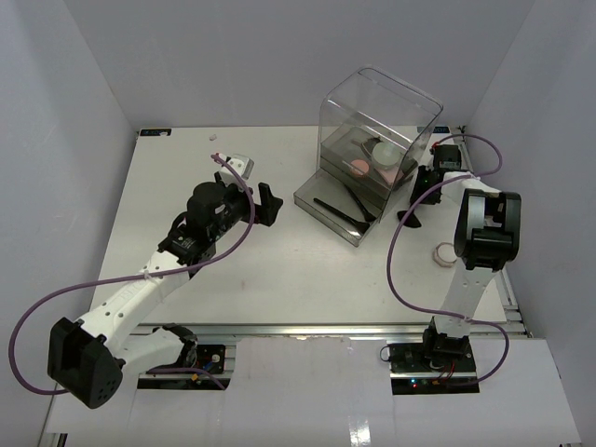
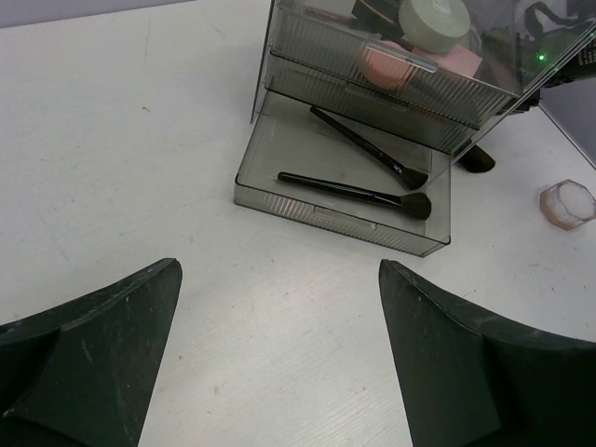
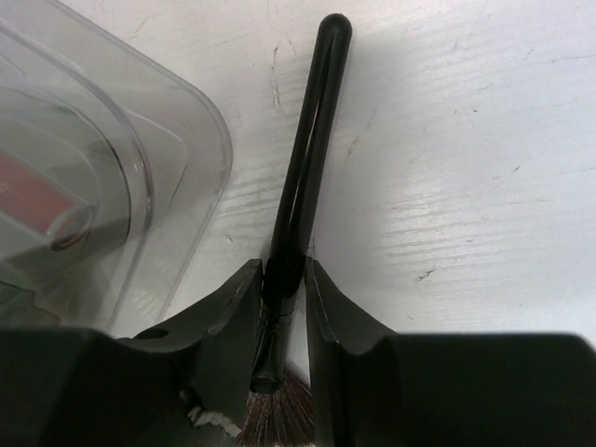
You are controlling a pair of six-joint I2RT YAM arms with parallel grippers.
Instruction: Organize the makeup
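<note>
My right gripper (image 3: 284,275) is shut on the black handle of a makeup brush (image 3: 303,177), low over the table beside the clear drawer box (image 3: 140,168). Its brown bristles sit between the finger bases. In the top view the right gripper (image 1: 421,193) is at the box's right side, with the brush (image 1: 409,218) below it. My left gripper (image 2: 279,317) is open and empty above bare table, facing the box's pulled-out bottom drawer (image 2: 279,191). Two black brushes (image 2: 354,193) lie in that drawer. A pink compact (image 2: 386,65) and a pale green compact (image 2: 433,20) sit in an upper drawer.
The tall clear drawer box (image 1: 382,102) stands at the back right, its bottom drawer (image 1: 317,207) pulled out toward the left. A small pinkish faceted jar (image 1: 445,253) sits on the table near the right arm; it also shows in the left wrist view (image 2: 566,203). Walls close in at the left, back and right.
</note>
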